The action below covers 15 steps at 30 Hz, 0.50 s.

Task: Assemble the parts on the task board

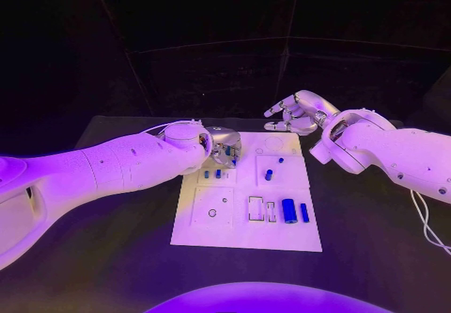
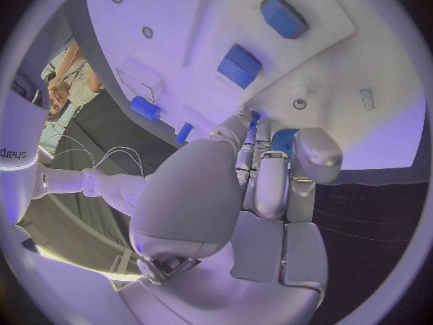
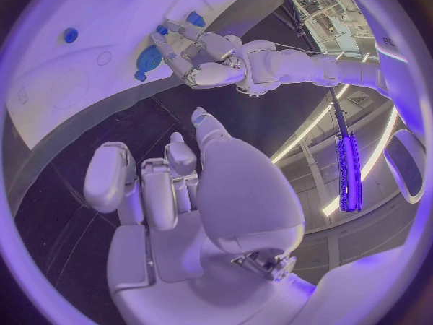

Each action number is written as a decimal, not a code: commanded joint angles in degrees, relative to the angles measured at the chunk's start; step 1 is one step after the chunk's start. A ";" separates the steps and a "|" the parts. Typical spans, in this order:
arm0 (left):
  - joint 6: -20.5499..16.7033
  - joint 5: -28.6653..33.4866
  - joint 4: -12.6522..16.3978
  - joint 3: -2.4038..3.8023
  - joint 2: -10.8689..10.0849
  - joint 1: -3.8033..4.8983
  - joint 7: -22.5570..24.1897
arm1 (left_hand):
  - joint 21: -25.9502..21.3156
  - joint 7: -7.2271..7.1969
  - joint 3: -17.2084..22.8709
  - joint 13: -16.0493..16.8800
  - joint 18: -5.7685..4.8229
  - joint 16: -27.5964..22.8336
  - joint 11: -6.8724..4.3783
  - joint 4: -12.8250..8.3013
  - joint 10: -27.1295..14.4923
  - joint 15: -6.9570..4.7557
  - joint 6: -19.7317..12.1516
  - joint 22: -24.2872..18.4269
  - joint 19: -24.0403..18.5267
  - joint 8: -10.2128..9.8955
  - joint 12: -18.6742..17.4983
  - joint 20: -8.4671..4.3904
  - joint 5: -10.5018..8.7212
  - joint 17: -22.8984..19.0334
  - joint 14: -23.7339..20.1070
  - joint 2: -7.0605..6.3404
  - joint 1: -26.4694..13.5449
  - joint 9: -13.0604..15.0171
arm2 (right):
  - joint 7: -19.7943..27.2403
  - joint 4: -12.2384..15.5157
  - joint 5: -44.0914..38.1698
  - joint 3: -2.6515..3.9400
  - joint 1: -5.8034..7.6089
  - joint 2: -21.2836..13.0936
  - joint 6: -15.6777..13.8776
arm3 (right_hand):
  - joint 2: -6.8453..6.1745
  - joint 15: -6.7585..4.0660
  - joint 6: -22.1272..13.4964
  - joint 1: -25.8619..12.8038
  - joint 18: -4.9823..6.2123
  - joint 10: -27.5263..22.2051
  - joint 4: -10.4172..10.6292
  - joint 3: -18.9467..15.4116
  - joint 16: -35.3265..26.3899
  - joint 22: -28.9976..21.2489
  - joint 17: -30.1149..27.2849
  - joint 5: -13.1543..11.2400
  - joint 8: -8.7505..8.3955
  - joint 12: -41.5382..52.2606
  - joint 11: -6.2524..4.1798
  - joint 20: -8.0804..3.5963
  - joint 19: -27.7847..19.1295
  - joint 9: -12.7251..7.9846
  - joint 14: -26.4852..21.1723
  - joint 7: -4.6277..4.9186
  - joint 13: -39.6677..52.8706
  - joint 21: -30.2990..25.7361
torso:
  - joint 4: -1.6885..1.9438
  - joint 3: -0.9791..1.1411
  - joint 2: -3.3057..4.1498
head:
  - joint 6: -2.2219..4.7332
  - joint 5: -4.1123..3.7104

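Observation:
The white task board [image 1: 282,238] lies in the middle of the black table. My left hand [image 1: 223,145] hovers over the board's far left part, fingers pointing down. It pinches a small blue part [image 2: 283,139] between its fingertips. Two short blue parts [image 1: 212,174] stand in the board just in front of that hand. A blue peg [image 1: 268,175] and a blue dot [image 1: 280,160] sit near the board's middle. A blue cylinder [image 1: 289,210] and a slim blue part [image 1: 304,212] lie on the right. My right hand [image 1: 299,111] floats beyond the board's far edge, fingers apart and holding nothing.
Outlined slots [image 1: 255,208] and a small ring [image 1: 212,212] mark the board's near half. Black table [image 1: 113,261] surrounds the board on all sides. A white cable [image 1: 427,228] hangs beside my right arm.

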 commanded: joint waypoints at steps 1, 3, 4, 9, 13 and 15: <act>2.02 0.44 0.05 -0.10 0.23 -0.14 -0.71 | 0.28 0.10 0.58 -0.01 -0.93 0.26 -0.11 0.06 0.58 -0.11 0.54 0.20 0.42 -0.29 -0.41 0.18 0.15 -0.07 0.24 0.31 -0.38 -0.11 | 0.49 0.18 -0.09 0.04 0.12 0.01 -0.37 | 0.73 -0.38 0.35 -0.05 0.67 -0.12 0.09 -0.31 -0.38 0.00 4.38 0.27 0.21 -0.34 -0.13 -0.11 -0.48 0.03 3.53 0.10 -0.06 -0.34 | 0.03 -0.04 -0.03 | -0.04 0.05; 2.03 0.46 -0.04 -0.10 0.28 -0.15 -0.73 | 0.61 0.07 1.06 -0.02 -0.97 0.31 -0.21 -0.02 1.07 -0.16 0.92 0.55 0.49 -0.36 -0.51 0.14 0.17 -0.13 0.27 0.53 -0.18 -0.18 | 0.47 0.19 -0.09 0.04 0.12 -0.01 -0.36 | 0.73 -0.38 0.35 -0.05 0.67 -0.12 0.09 -0.31 -0.38 0.00 4.38 0.27 0.21 -0.34 -0.13 -0.11 -0.48 0.03 3.53 0.10 -0.06 -0.34 | 0.04 -0.08 -0.01 | -0.07 -0.03; 1.93 0.47 -0.08 -0.10 0.29 -0.15 -0.66 | 0.76 0.03 1.31 -0.01 -0.99 0.34 -0.27 -0.10 1.31 -0.21 1.13 0.70 0.52 -0.36 -0.53 0.12 0.18 -0.14 0.28 0.66 -0.03 -0.19 | 0.46 0.19 -0.09 0.04 0.12 -0.02 -0.35 | 0.79 -0.39 0.36 -0.04 0.67 -0.06 0.12 -0.30 -0.39 -0.01 4.37 0.29 0.22 -0.30 -0.14 -0.12 -0.47 0.02 3.53 0.09 -0.04 -0.35 | 0.04 -0.08 0.00 | -0.09 -0.08; 0.83 0.49 -0.16 -0.10 0.32 -0.16 -0.15 | 1.82 -0.29 2.92 0.03 -1.16 0.55 -0.68 -0.60 2.93 -0.53 2.67 1.76 0.76 -0.23 -0.80 -0.10 0.16 -0.11 0.39 1.27 0.73 -0.18 | 0.44 0.18 -0.09 0.04 0.12 0.00 -0.32 | 0.84 -0.39 0.37 -0.05 0.67 0.02 0.15 -0.29 -0.42 -0.02 4.33 0.31 0.23 -0.25 -0.15 -0.12 -0.47 0.02 3.52 0.09 0.01 -0.36 | 0.06 -0.07 -0.04 | -0.12 -0.24; -1.32 0.59 -0.14 -0.09 0.27 -0.17 0.19 | 2.88 -0.42 4.47 0.07 -1.36 0.72 -0.98 -1.27 4.37 -0.82 3.88 2.79 1.03 -0.21 -1.17 -0.36 0.05 -0.06 0.50 1.62 1.38 -0.14 | 0.42 0.16 -0.09 0.04 0.12 0.02 -0.31 | 0.84 -0.39 0.37 -0.05 0.67 0.02 0.15 -0.29 -0.42 -0.02 4.33 0.31 0.23 -0.24 -0.15 -0.12 -0.47 0.02 3.52 0.09 0.01 -0.36 | 0.12 -0.08 -0.02 | -0.09 -0.23; -2.42 0.77 -0.14 -0.09 0.18 -0.18 0.31 | 3.22 -0.28 5.44 0.05 -1.43 0.78 -0.99 -1.79 4.93 -0.86 4.03 3.15 1.11 -0.54 -1.59 -0.46 0.02 -0.11 0.57 1.53 1.71 -0.25 | 0.41 0.15 -0.09 0.04 0.12 0.01 -0.30 | 0.84 -0.39 0.37 -0.05 0.67 0.02 0.15 -0.29 -0.42 -0.02 4.33 0.31 0.23 -0.24 -0.15 -0.12 -0.47 0.02 3.52 0.09 0.01 -0.36 | 0.14 -0.09 -0.03 | -0.03 -0.26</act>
